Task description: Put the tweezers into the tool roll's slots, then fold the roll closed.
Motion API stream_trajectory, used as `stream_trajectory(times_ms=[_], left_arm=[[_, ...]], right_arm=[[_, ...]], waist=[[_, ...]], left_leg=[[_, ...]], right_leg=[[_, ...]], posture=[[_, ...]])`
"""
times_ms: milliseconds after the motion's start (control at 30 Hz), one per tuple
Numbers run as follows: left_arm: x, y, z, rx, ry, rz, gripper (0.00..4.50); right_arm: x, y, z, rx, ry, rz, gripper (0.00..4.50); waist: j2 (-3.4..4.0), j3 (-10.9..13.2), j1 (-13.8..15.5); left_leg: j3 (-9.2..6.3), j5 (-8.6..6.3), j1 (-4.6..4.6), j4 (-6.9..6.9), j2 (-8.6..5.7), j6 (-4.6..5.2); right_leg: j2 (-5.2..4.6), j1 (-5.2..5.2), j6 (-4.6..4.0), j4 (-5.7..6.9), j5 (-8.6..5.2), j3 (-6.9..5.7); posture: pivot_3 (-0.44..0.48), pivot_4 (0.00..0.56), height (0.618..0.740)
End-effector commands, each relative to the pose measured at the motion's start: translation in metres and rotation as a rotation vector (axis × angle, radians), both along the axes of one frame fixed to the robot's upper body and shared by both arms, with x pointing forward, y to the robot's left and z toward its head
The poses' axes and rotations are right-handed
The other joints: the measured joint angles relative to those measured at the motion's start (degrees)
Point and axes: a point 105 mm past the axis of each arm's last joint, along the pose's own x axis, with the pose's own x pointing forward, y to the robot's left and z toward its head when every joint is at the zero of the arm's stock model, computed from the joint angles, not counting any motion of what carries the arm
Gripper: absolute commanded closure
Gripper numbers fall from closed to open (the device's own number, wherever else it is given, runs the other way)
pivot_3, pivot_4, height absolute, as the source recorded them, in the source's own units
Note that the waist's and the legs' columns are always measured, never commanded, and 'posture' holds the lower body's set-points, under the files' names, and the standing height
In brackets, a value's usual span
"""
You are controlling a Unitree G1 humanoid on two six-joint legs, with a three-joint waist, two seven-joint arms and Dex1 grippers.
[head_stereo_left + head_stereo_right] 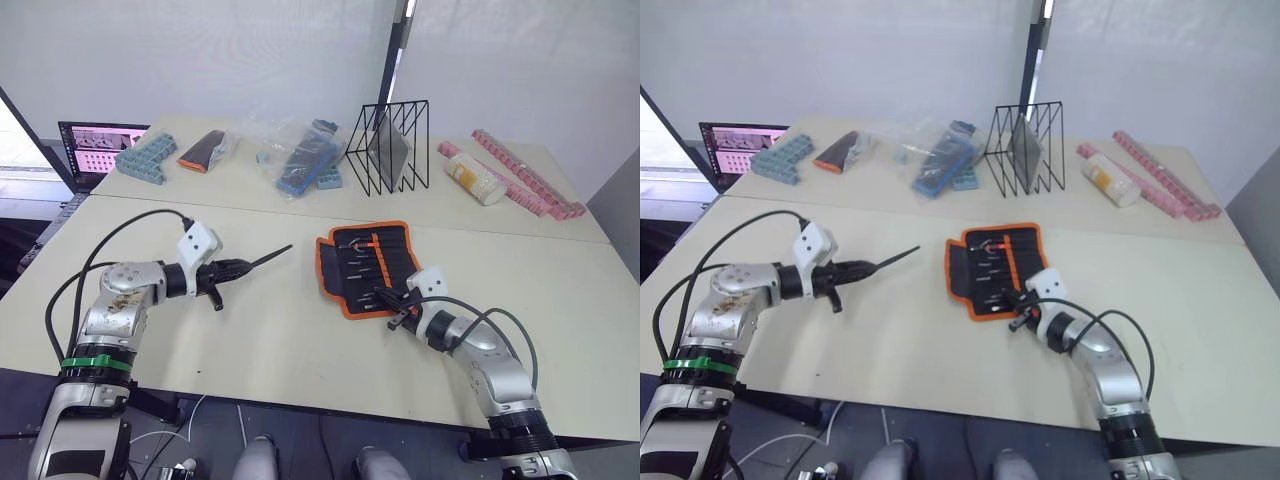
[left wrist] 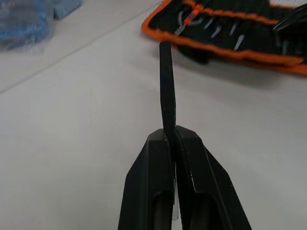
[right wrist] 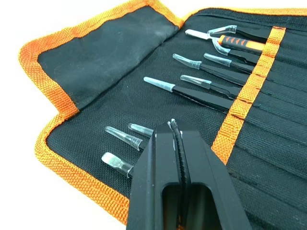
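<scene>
The tool roll (image 1: 367, 266) lay open on the tabletop (image 1: 280, 330), a little right of centre, its inner face up and one end flap opened out to the left. Several tweezers (image 3: 192, 91) with clear tip caps sat tucked in its slots (image 3: 268, 143), beside an orange-handled piece (image 3: 240, 44). The left tool (image 1: 232, 268), at about nine o'clock from the roll and well apart from it, was clamped on a single black tweezer (image 1: 268, 258) whose tip pointed toward the roll. The right tool (image 1: 393, 303) hovered over the roll's near edge at about five o'clock, its fingers pressed together with nothing visibly between them.
</scene>
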Motion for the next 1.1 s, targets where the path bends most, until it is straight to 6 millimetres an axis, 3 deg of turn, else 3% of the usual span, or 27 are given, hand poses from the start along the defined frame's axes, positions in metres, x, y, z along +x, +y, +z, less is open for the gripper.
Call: stream_trajectory(times_ms=[33, 167, 500, 733, 1100], left_arm=[[-0.005, -0.027, 0.021, 0.073, -0.056, -0.114, 4.48], [-0.004, -0.052, 0.031, 0.109, -0.048, -0.186, 4.48], [0.017, -0.088, 0.036, 0.190, -0.050, -0.262, 4.48], [0.031, -0.109, 0.029, 0.231, -0.041, -0.296, 4.48], [0.037, -0.141, 0.008, 0.258, 0.002, -0.332, 4.48]], right_arm=[[-0.003, -0.006, -0.008, 0.007, 0.026, -0.041, 4.50], [-0.001, -0.010, 0.007, 0.063, -0.018, -0.077, 4.50], [0.002, -0.020, 0.030, 0.071, -0.080, -0.116, 4.50], [-0.001, -0.024, 0.029, 0.065, -0.081, -0.136, 4.50], [-0.012, -0.029, 0.003, 0.013, -0.012, -0.163, 4.50]], waist=[[0.00, 0.00, 0.05], [-0.01, 0.01, 0.19], [0.10, 0.10, 0.32], [0.12, 0.11, 0.34], [0.12, 0.12, 1.05]], left_leg=[[-0.01, 0.00, 0.00, 0.00, 0.00, 0.00], [0.00, 0.00, -0.03, 0.04, -0.03, 0.00], [0.00, 0.01, -0.09, 0.05, -0.06, 0.01], [0.00, 0.02, -0.66, 0.12, -0.06, 0.03], [-0.02, 0.03, -0.77, 0.21, -0.13, 0.03]], right_leg=[[0.00, 0.00, 0.00, 0.00, 0.00, 0.00], [0.00, 0.00, 0.01, -0.04, 0.00, 0.01], [0.00, -0.06, 0.02, -0.02, -0.01, 0.01], [0.01, -0.71, 0.01, 0.23, 0.00, 0.02], [0.00, -0.85, 0.01, 0.48, 0.00, 0.02]], posture=[[0.000, 0.150, 0.734], [0.000, 0.150, 0.734], [0.000, 0.150, 0.734], [0.000, 0.150, 0.734], [0.000, 0.150, 0.734]])
